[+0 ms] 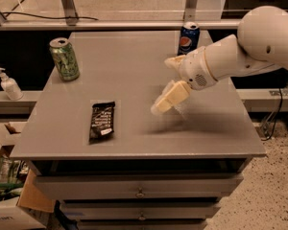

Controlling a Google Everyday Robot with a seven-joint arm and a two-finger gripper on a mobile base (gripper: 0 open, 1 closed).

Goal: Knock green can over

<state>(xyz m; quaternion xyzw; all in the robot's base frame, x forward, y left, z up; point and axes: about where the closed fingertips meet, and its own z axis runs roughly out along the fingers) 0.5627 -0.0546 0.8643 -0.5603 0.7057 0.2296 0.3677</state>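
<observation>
The green can (64,59) stands upright near the far left corner of the grey table (134,80). It is light green with darker print and a silver top. My gripper (164,101) hangs over the middle right of the table on the white arm (240,51), well to the right of the can and not touching it. It holds nothing that I can see.
A blue Pepsi can (188,38) stands at the table's far edge, just behind the arm. A dark snack bar (102,121) lies on the front left of the table. A white pump bottle (8,85) stands on a ledge to the left. Boxes sit on the floor at lower left.
</observation>
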